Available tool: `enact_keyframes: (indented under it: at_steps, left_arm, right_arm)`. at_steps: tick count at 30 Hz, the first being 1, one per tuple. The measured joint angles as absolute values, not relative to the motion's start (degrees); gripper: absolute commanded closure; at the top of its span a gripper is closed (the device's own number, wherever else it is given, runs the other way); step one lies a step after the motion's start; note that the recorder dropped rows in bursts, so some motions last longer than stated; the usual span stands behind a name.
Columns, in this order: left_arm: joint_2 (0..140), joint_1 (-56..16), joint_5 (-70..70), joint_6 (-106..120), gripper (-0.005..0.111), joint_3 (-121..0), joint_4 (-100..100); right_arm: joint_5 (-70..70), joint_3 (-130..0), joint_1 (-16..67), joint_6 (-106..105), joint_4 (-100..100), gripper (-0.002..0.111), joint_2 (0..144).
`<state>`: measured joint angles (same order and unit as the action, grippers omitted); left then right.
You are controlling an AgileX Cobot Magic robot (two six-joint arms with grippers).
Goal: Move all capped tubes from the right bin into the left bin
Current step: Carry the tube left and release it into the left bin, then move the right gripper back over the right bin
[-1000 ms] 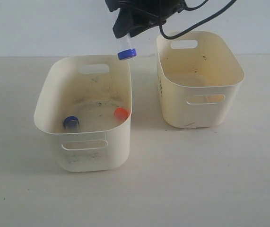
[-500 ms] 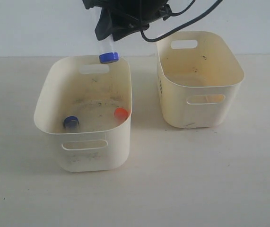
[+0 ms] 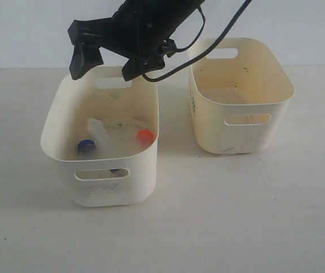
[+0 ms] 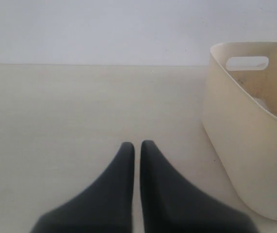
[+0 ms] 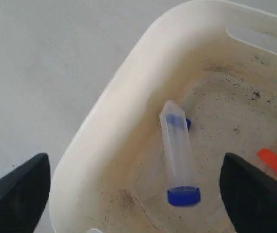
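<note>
R gripper [image 3: 106, 65] hangs above the L bin [image 3: 54, 122], jaws spread wide, nothing btwn them. In the R wrist view its fingers [image 5: 17, 194] sit at either side of the frame w/ the bin's inside btwn them.

Below it, inside the L bin [image 5: 104, 111], a clear tube [image 5: 176, 145] w/ a blue cap is tilted over the grimy floor; can't tell if it touches the floor. The ext view shows the same tube [image 3: 98, 132] near the bin's middle.

A 2nd blue cap [image 3: 85, 146] sits by the near-left wall and an orange cap [image 3: 145, 135] by the right wall. In the wrist view the 2nd blue cap [image 5: 187, 124] is partly behind the tube, w/ the orange cap [image 5: 273, 162] off to one side.

R bin [image 3: 276, 85] stands apart on the table [image 3: 236, 216].

L gripper [image 4: 134, 145] is clenched, fingers nearly touching, gripping nothing, low over the table [image 4: 56, 107] just beside the L bin [image 4: 235, 145].
</note>
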<state>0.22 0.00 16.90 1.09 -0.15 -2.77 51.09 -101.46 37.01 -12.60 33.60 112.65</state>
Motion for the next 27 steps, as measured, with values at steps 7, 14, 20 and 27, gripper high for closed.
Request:
enact_keyframes:
  at_steps: [7, 14, 20, 27]
  left_arm:
    - [0.2, 0.0, 16.9, 1.1, 0.103, -0.2, -2.8]
    - [0.2, 0.0, 16.9, 1.1, 0.103, -0.2, -2.8]
    - [0.2, 0.0, 16.9, 1.1, 0.103, -0.2, -2.8]
    - [0.2, 0.0, 16.9, 1.1, 0.103, -0.2, -2.8]
  right_arm:
    - [50.5, -101.4, 37.1, -13.1, 29.8, 0.098, 112.9]
    - [51.5, -101.4, 37.1, -14.2, 22.7, 0.108, 109.6]
    - [52.5, -101.4, 36.8, -10.5, 12.0, 0.108, 106.0]
    - [54.5, -101.4, 31.6, -7.7, 9.9, 0.108, 104.0]
